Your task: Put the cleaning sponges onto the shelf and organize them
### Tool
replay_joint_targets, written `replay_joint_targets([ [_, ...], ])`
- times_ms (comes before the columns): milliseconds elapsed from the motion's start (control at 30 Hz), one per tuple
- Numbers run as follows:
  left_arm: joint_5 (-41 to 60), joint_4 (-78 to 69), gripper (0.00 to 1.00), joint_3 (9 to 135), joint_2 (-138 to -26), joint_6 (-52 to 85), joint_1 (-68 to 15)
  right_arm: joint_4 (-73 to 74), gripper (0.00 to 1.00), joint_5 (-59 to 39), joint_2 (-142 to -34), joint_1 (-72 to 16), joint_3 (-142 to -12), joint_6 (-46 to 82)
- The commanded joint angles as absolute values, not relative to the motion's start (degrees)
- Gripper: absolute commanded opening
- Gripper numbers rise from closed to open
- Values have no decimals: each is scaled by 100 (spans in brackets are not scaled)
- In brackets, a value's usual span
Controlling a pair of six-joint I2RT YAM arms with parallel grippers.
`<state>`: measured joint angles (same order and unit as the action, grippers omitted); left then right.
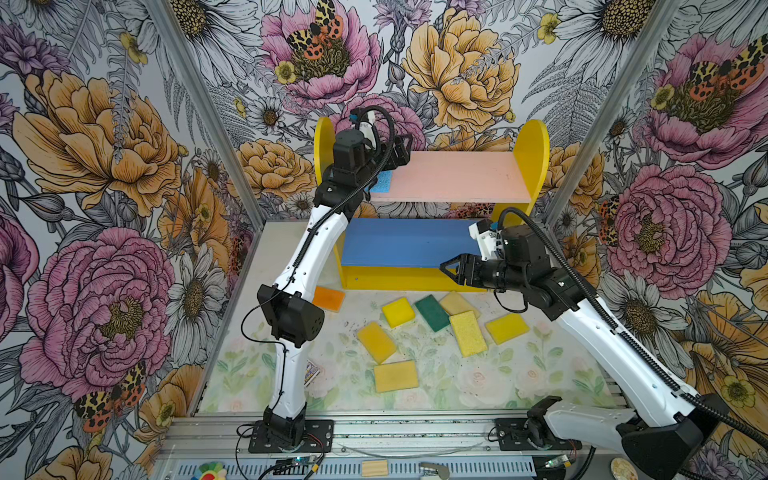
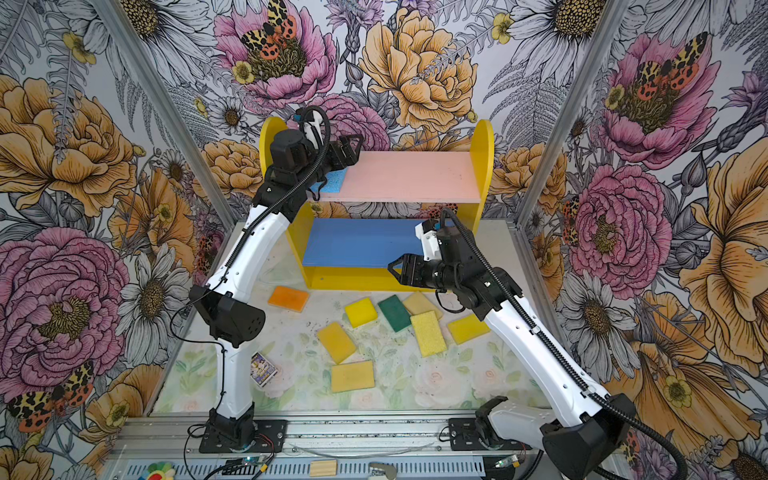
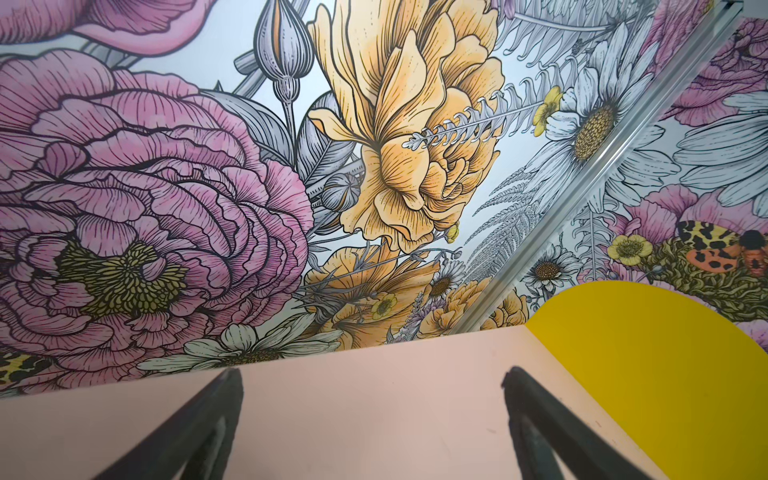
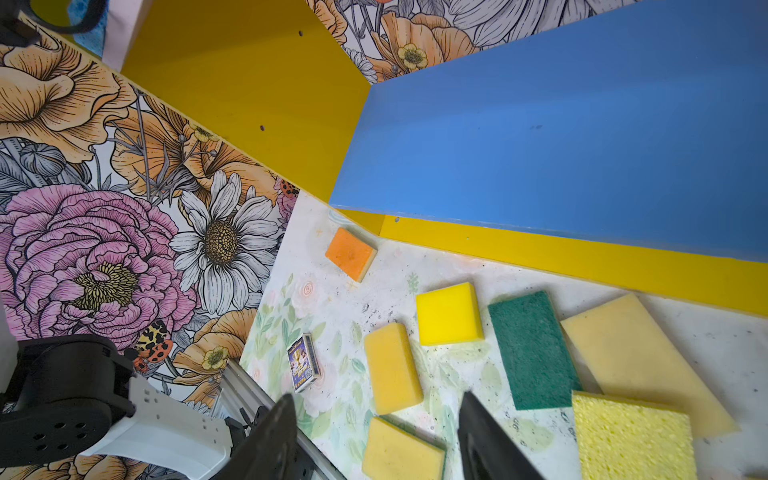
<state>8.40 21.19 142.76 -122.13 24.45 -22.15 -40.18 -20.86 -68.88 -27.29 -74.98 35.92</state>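
Note:
The shelf [image 1: 532, 149] has a pink board [image 1: 457, 174] above a blue board [image 1: 399, 243]. A light blue sponge [image 1: 380, 183] lies flat at the pink board's left end, partly hidden by my left arm. My left gripper [image 1: 400, 150] hovers open and empty just above that end; in the left wrist view the bare pink board [image 3: 374, 415] shows between its fingers. My right gripper [image 1: 446, 270] stands open and empty in front of the blue board's right end. On the table lie an orange sponge [image 1: 328, 298], a dark green sponge [image 1: 432, 312] and several yellow sponges [image 1: 395, 375].
A purple card packet [image 2: 263, 369] lies by the left arm's lower link. A pale wooden block [image 1: 374, 467] sits on the front rail. Floral walls close in on the left, back and right. The blue board [image 4: 561, 137] is bare.

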Motion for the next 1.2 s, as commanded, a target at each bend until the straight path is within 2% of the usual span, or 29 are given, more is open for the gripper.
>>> replay_joint_targets([
  [0,923,2426,99,14449,-12427,2406,-2074,-3841,63,-2136,-6767,-2698,-7462,3584],
  [300,1394,2404,99,14958,-12586,2528,-2112,-3840,63,-2121,-6720,-2698,-7421,3635],
  [600,1978,2086,99,14801,-12344,3118,-2130,-3841,63,-2134,-6638,-2698,-7400,3700],
  [700,2118,2047,99,14432,-12002,3191,-2240,-3841,63,-2110,-6547,-2698,-7366,3725],
  [1000,2343,765,99,11903,-9901,3657,-2338,-3854,63,-2099,-6187,-2698,-7003,3931],
  [1167,2418,1004,99,11841,-9800,3617,-2140,-3841,63,-2067,-5996,-2729,-6827,4068],
])
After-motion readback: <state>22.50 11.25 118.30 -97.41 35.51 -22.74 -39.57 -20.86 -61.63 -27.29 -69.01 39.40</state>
